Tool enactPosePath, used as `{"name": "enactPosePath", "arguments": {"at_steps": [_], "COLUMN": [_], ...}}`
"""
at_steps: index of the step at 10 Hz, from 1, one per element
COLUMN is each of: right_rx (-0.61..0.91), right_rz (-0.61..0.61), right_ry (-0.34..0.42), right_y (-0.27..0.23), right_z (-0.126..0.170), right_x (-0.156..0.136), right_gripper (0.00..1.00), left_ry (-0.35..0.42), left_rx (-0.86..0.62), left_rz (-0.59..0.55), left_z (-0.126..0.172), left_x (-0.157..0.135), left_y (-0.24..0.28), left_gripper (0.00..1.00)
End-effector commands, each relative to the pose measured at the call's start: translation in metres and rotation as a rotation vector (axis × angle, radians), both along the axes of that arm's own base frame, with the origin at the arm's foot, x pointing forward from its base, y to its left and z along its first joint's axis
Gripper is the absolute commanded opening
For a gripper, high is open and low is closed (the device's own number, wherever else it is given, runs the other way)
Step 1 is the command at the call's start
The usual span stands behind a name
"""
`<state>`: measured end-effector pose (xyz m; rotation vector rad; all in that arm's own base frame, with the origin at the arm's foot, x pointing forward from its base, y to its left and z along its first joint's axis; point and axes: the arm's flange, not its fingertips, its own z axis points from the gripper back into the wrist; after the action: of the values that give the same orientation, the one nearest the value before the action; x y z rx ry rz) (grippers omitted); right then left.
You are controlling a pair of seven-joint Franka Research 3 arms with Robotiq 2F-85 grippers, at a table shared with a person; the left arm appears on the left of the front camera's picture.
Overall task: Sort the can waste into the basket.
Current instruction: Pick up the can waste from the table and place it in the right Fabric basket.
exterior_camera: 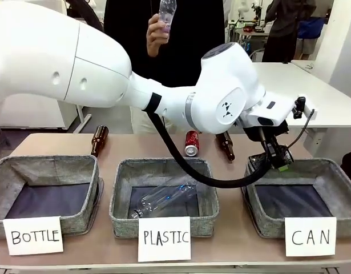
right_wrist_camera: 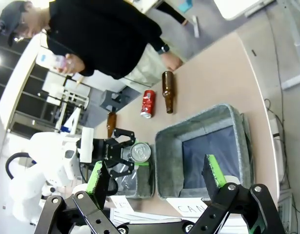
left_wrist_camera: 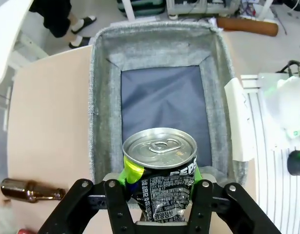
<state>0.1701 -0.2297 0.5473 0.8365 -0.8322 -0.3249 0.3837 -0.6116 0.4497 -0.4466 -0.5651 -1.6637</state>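
Observation:
A silvery-grey can (left_wrist_camera: 159,168) with dark print stands upright between green pads, my left gripper (left_wrist_camera: 162,174) shut on it. It hangs over the near left rim of the grey basket (left_wrist_camera: 103,97) whose dark bottom lies bare. In the front view my left gripper (exterior_camera: 276,158) has reached across to the basket (exterior_camera: 335,171) signed "CAN" at the right. A red can (exterior_camera: 192,142) lies on the table behind the middle basket. The right wrist view shows my right gripper (right_wrist_camera: 154,170) open and holding nothing, high above the basket (right_wrist_camera: 169,141), with the held can (right_wrist_camera: 140,152) beside it.
A basket signed "PLASTIC" (exterior_camera: 121,182) holds a clear bottle (exterior_camera: 164,197); a basket signed "BOTTLE" (exterior_camera: 4,177) stands at the left. Brown glass bottles (exterior_camera: 99,140) (exterior_camera: 225,145) lie at the far side. The person's hand holds up a clear plastic bottle (exterior_camera: 166,11).

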Motion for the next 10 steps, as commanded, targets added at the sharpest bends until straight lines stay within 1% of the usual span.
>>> {"name": "enactPosePath", "arguments": {"at_steps": [1,5,7,8,9,10], "right_rx": [0.014,0.014,0.014,0.014,0.014,0.014], "right_rz": [-0.014,-0.014,-0.014,-0.014,-0.014,-0.014], "right_ry": [0.008,0.008,0.008,0.008,0.008,0.008], "right_y": [0.001,0.001,0.001,0.001,0.001,0.001], "right_z": [0.002,0.002,0.002,0.002,0.002,0.002], "right_x": [0.001,0.001,0.001,0.001,0.001,0.001], "right_gripper": [1.00,1.00,1.00,1.00,1.00,1.00], "left_ry": [-0.004,-0.022,0.002,0.026,0.061,0.013], "left_rx": [0.023,0.044,0.060,0.108,0.232,0.414], "left_rz": [-0.024,-0.031,-0.036,-0.031,-0.002,0.002], "left_z": [0.008,0.009,0.014,0.017,0.024,0.031], "left_x": [0.002,0.000,0.003,0.004,0.014,0.014], "left_y": [-0.005,-0.001,0.003,0.014,0.042,0.089], "left_gripper": [1.00,1.00,1.00,1.00,1.00,1.00]}}
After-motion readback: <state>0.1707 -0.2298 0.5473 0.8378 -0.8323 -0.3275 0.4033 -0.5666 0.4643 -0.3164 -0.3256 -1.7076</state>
